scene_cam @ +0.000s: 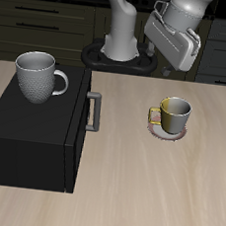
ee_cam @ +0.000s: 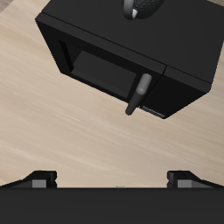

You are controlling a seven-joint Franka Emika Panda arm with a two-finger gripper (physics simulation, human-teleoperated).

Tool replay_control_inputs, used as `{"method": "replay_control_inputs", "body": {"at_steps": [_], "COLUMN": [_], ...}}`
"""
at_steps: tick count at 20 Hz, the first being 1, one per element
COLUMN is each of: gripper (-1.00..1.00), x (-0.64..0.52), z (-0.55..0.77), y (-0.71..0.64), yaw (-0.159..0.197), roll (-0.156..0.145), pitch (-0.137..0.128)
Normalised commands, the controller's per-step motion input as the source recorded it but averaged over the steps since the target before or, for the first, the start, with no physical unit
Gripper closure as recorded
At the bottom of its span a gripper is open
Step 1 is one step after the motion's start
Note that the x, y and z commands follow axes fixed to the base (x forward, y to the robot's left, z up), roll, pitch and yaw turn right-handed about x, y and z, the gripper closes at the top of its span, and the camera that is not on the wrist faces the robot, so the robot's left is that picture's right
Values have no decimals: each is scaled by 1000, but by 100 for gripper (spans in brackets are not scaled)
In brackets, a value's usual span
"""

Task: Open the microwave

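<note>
no brand, label or writing can be read on anything here.

the microwave (scene_cam: 34, 126) is a matte black box lying at about 9 o'clock on the wooden table (scene_cam: 155, 199) in the exterior view, well apart from the arm. its door is closed flush with the body. the door face looks toward 3 o'clock, toward the middle of the table, and the box's long axis seems to run from 12 to 6 o'clock, along that door face. the grey bar handle (scene_cam: 92, 112) stands out from the door near its farther end and runs up and down. in the wrist view the dark glass window (ee_cam: 103, 74) and the handle show plainly, with the door shut.

a grey mug (scene_cam: 38, 76) stands upright on top of the microwave, at its far end. a yellow-and-grey mug (scene_cam: 172, 114) sits on a small saucer (scene_cam: 167, 132) at about 3 o'clock from the handle, clear of the microwave.

the gripper (scene_cam: 195, 47) hangs in the air at about 1 o'clock, above the table's back edge, touching nothing. its fingers (ee_cam: 40, 179) are spread wide apart with nothing between them.
</note>
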Motion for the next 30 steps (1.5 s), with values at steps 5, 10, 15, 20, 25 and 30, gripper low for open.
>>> {"method": "replay_control_inputs", "body": {"at_steps": [5,10,15,20,25,30], "gripper": [-100,-100,-100,-100,-100,-100], "x": [-18,-25,-63,5,-4,0], "z": [-112,-40,-29,-77,-45,-102], "y": [20,35,-174,-18,35,-53], "yaw": [-132,-75,-141,-71,-35,-16], "roll": [-26,-9,-65,-9,28,-26], "pitch": [-31,-56,-45,-55,-39,-75]}}
